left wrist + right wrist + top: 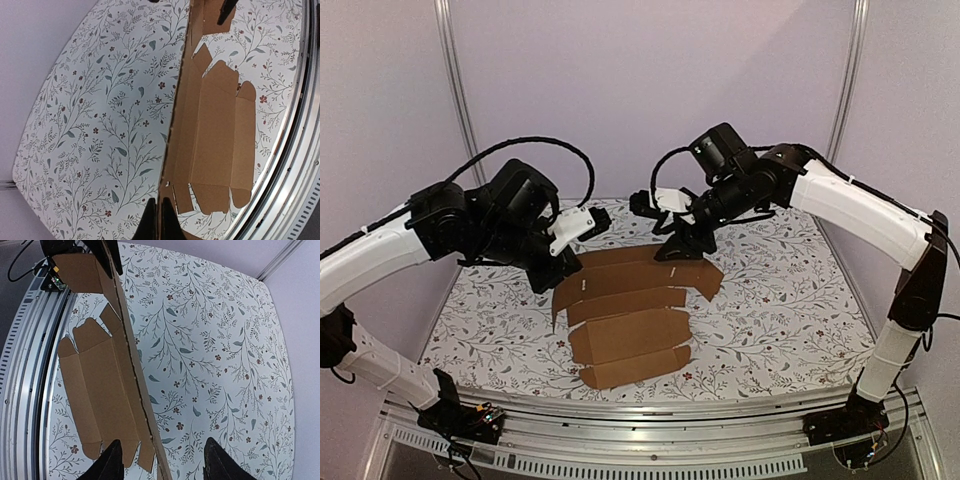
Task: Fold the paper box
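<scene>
Top view: the paper box point(630, 335) lies flat on the table point(790, 300), its far panel raised between both arms.
Left wrist: left gripper point(159, 224) is clenched on that panel's edge.
Right wrist: right gripper point(165, 462) is spread, straddling the edge — not gripping.
Risk: I could tear or crease the panel — uneven pulls.

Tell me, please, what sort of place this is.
Probably a lab robot cell: two white-and-black robot arms bolted to an aluminium rail, plain lilac panel walls, and a flat brown cardboard box blank on a floral-patterned tabletop.
</scene>
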Robot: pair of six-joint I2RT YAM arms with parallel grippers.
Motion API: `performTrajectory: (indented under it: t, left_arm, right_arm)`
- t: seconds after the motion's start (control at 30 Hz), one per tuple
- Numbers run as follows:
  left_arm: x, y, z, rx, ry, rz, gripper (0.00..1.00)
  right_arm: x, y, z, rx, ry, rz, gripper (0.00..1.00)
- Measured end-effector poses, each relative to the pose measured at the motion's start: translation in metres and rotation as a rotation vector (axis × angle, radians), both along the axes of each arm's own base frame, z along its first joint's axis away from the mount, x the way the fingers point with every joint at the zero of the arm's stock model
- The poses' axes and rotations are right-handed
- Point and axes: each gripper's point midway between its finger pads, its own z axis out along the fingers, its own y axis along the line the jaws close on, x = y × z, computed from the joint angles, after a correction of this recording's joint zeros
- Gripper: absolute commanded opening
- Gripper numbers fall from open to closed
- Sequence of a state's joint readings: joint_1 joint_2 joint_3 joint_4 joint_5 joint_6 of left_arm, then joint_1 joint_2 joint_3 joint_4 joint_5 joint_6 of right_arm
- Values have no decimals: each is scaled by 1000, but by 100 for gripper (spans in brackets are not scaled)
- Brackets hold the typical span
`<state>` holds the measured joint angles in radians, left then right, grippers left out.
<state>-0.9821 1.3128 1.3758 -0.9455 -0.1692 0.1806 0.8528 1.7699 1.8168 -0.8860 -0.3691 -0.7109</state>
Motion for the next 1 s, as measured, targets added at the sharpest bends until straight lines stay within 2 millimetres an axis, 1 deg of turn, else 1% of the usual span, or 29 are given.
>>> performTrajectory:
  t: [0.17, 0.23, 0.33, 0.37, 0.47, 0.5, 0.6, 0.63, 0.7, 0.73, 0.87, 0.93, 0.97, 1.0]
  left_arm:
    - [0, 0, 1, -9, -8, -2, 0]
    - [0, 0, 1, -10, -9, -3, 0]
    - [0, 0, 0, -10, -9, -4, 0]
    - [0, 0, 0, -10, -11, -5, 0]
    - [0, -1, -1, -11, -14, -4, 0]
    - [1, 0, -1, -10, -15, -2, 3]
    - [3, 1, -4, -4, -21, 9, 23]
    - [4, 1, -5, -8, -25, 15, 31]
    - [5, 1, -5, -19, -32, 26, 51]
    - [6, 2, -3, -27, -39, 35, 58]
    - [12, 6, 11, -79, -84, 97, 72]
    - [15, 8, 19, -112, -108, 128, 77]
    - [16, 10, 23, -134, -119, 143, 79]
    - [17, 12, 25, -160, -128, 162, 84]
  right_arm:
    - [-3, 3, -8, -17, 15, 8, 35]
    - [-3, 3, -9, -20, 16, 10, 25]
    - [-4, 3, -9, -22, 17, 11, 4]
    - [-4, 3, -9, -22, 18, 9, 0]
    - [-5, 2, -11, -27, 18, 16, 0]
    - [-5, 2, -12, -29, 20, 16, 0]
    - [-6, 2, -17, -38, 27, 19, 0]
    - [-7, 1, -20, -44, 30, 17, 0]
    - [-7, -1, -26, -58, 37, 14, 0]
    - [-7, -3, -30, -68, 39, 9, 0]
    - [-9, -10, -41, -99, 45, -7, 0]
    - [-11, -16, -41, -106, 45, -20, 0]
    - [-12, -18, -40, -107, 44, -27, 0]
    - [-12, -20, -38, -104, 42, -34, 0]
